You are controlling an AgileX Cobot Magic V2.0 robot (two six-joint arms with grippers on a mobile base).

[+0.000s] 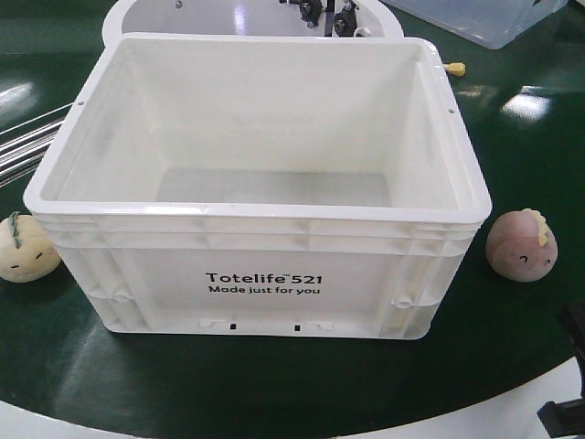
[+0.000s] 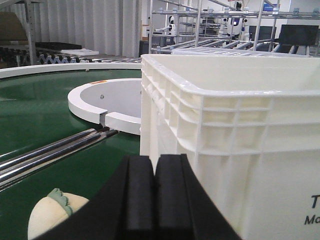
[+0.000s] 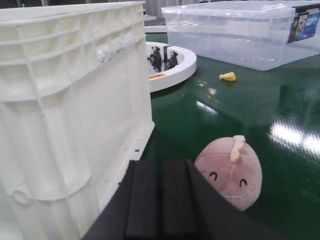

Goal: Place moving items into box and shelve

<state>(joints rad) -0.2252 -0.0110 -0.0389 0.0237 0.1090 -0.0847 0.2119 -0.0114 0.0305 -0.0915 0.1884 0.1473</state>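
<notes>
Box [image 1: 146, 265] separates cream plush [image 1: 27, 249] from pink plush [image 1: 522, 245], clear bin [image 1: 484, 20] behind.

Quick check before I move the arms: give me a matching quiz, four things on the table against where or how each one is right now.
Things:
1 cream toy
2 pink toy
3 white box
4 clear bin

Places or states, front view:
a behind the box, far right
b open on top, nothing inside
c on the table beside the box's right end
d on the table beside the box's left end

Pairs: 1-d; 2-c; 3-b; 4-a
</notes>
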